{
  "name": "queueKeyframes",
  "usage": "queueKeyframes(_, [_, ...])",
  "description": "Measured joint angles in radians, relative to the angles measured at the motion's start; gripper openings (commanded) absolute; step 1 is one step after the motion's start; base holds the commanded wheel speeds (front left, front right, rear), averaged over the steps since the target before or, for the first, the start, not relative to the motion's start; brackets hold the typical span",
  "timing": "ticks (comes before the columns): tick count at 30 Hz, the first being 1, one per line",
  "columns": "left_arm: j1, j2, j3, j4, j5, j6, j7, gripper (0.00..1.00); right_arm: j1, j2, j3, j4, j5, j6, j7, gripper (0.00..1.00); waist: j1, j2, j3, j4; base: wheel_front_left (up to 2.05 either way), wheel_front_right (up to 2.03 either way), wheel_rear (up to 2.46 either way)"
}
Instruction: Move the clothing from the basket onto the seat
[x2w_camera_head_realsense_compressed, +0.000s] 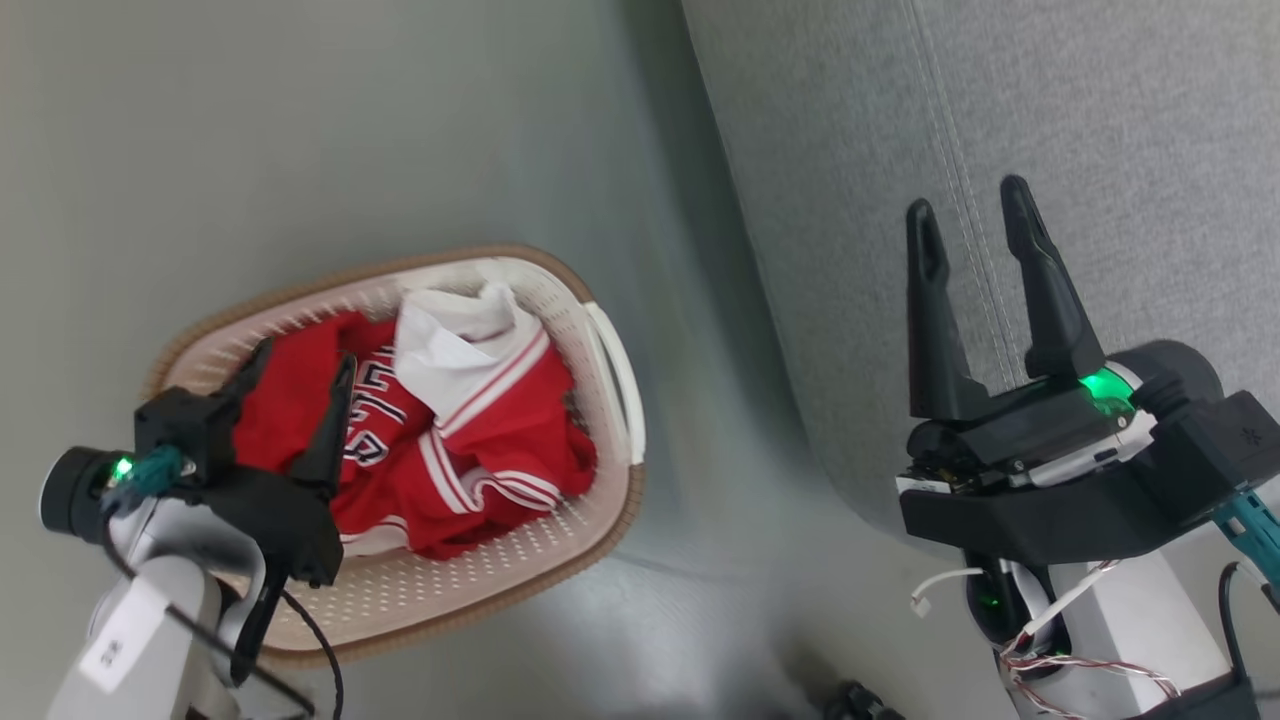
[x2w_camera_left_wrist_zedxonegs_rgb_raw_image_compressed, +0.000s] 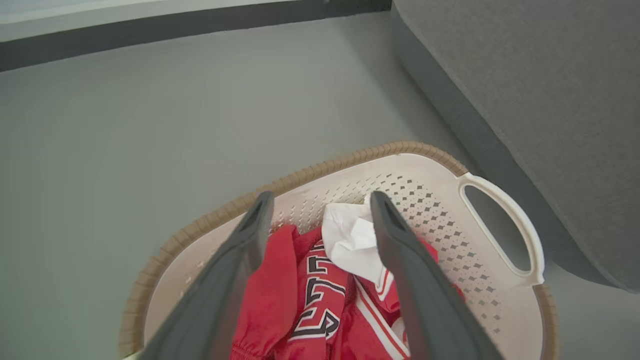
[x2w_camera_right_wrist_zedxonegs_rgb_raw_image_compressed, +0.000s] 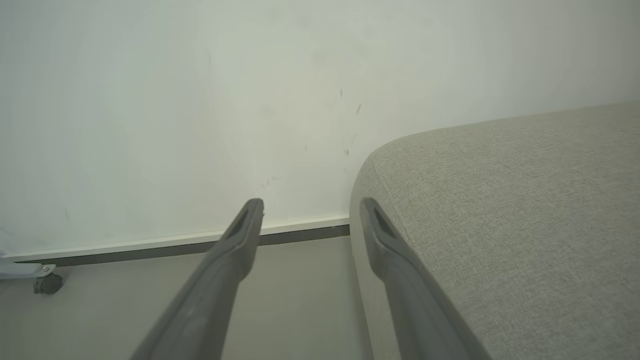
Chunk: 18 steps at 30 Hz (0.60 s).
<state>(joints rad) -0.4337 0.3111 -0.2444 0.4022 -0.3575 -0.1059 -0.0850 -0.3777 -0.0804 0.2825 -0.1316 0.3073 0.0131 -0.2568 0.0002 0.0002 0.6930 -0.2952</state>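
**Open left jaws over the jersey pile: a shallow pinch was the main risk**

The likeliest failure from here was a thin grab. If the left gripper (x2w_camera_head_realsense_compressed: 306, 355) closed on only the top fold of white lining, the cloth could slip free on the lift, or one garment could trail over the rim. The two garments lay tangled, so a pull on one might drag the other halfway out and drop it on the smooth grey floor (x2w_camera_head_realsense_compressed: 300, 130). A finger sinking too deep could catch the perforated wall or the side handle (x2w_camera_head_realsense_compressed: 620, 370), and the light basket would probably slide or tip.

The red sports clothing with white stripe trim (x2w_camera_head_realsense_compressed: 470, 440) lay heaped inside the cream-white oval plastic basket with the brown woven-look rim (x2w_camera_head_realsense_compressed: 590, 540), none of it yet on the large grey fabric-upholstered seat (x2w_camera_head_realsense_compressed: 1100, 120) just beside the basket. The left gripper's jaws stood wide apart and empty over the heap. In the left wrist view, the lettered jersey and white fold sat between the two fingers. Whether the tips touched cloth could not be told. The right gripper (x2w_camera_head_realsense_compressed: 968, 200) was over the seat edge, jaws spread, holding nothing, well apart from the clothing.
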Motion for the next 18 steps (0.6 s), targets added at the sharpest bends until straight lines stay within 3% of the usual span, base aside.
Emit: queueKeyframes(18, [-0.139, 0.036, -0.034, 0.191, 0.025, -0.001, 0.154, 1.0, -0.054, 0.028, 0.065, 0.003, 0.004, 0.015, 0.0, 1.0, -0.0001, 0.0, 0.157, -0.122, 0.0, 0.0, 0.0])
